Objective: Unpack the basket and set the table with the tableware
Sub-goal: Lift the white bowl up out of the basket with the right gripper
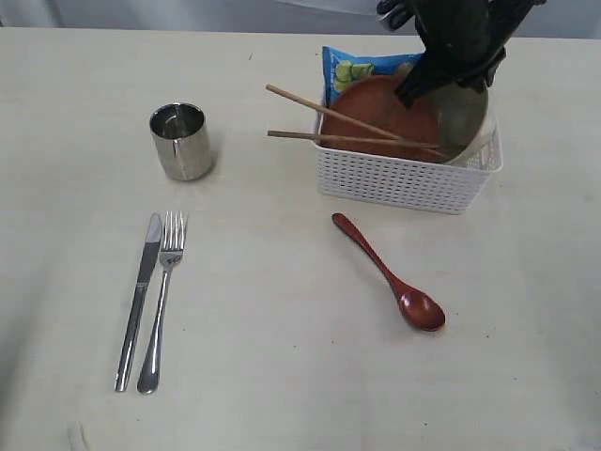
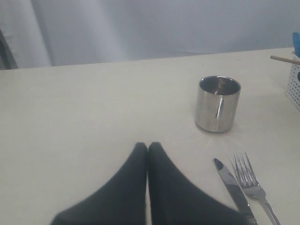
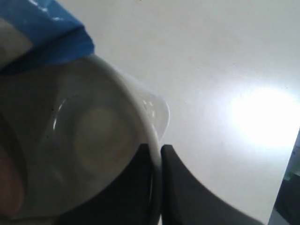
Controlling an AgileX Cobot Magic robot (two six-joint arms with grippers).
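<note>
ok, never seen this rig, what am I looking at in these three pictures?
A two-armed robot at a table. The wide picture is from a camera off the arms; the other two sit on each wrist. Laid out on the table: steel cup, knife, fork, wooden spoon. The white basket holds a brown plate, chopsticks, a blue snack packet and a white bowl. The left claw is shut and empty. The right claw pinches the bowl's rim inside the basket.
</note>
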